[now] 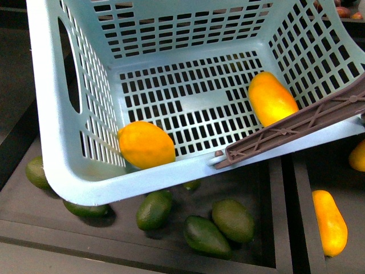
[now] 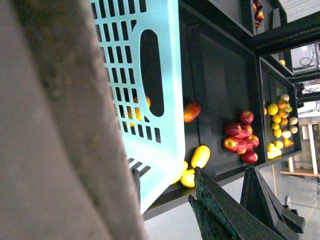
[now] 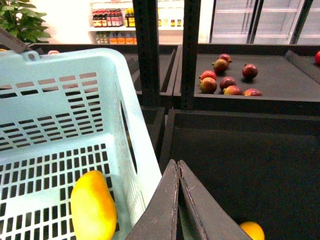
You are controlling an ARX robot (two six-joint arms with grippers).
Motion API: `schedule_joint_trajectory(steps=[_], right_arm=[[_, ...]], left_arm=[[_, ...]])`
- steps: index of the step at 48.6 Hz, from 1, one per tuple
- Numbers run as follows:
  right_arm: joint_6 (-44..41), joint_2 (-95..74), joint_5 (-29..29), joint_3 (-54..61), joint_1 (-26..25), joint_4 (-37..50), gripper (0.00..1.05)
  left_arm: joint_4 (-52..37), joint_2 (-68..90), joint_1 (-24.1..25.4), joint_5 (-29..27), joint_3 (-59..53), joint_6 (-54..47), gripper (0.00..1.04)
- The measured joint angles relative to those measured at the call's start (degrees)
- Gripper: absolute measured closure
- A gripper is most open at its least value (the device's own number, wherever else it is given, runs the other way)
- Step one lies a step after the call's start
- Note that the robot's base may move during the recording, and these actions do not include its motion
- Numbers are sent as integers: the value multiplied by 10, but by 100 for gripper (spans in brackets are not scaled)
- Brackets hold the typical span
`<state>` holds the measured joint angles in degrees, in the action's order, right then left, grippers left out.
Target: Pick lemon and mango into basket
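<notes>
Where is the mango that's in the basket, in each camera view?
Front view: the mango lies by the basket's right-hand wall.
Left wrist view: not identifiable; only orange glimpses through the slots.
Right wrist view: mango on the basket's slotted floor.
Shared landmark: the turquoise basket.

A blurred grey mass fills one side of the left wrist view, and beside it stands the pale turquoise basket (image 2: 167, 65), its slotted wall and oval handle hole showing a yellow-orange fruit (image 2: 136, 113) inside. Beyond it, dark shelf trays (image 2: 220, 75) hold an orange-red fruit (image 2: 191, 111), yellow fruits (image 2: 200, 156) just beside the basket, and clustered red apples (image 2: 242, 138). The dark claw (image 2: 226, 171) stands with its fingers spread apart.
</notes>
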<state>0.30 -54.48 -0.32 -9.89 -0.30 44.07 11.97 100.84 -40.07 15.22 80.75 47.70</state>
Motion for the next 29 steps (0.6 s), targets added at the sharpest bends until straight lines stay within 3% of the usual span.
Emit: schedule_joint_trajectory(steps=[29], right_arm=[[0,174,3,89,1,-83,103]], left_arm=[[0,0,0,2,0,1,74]])
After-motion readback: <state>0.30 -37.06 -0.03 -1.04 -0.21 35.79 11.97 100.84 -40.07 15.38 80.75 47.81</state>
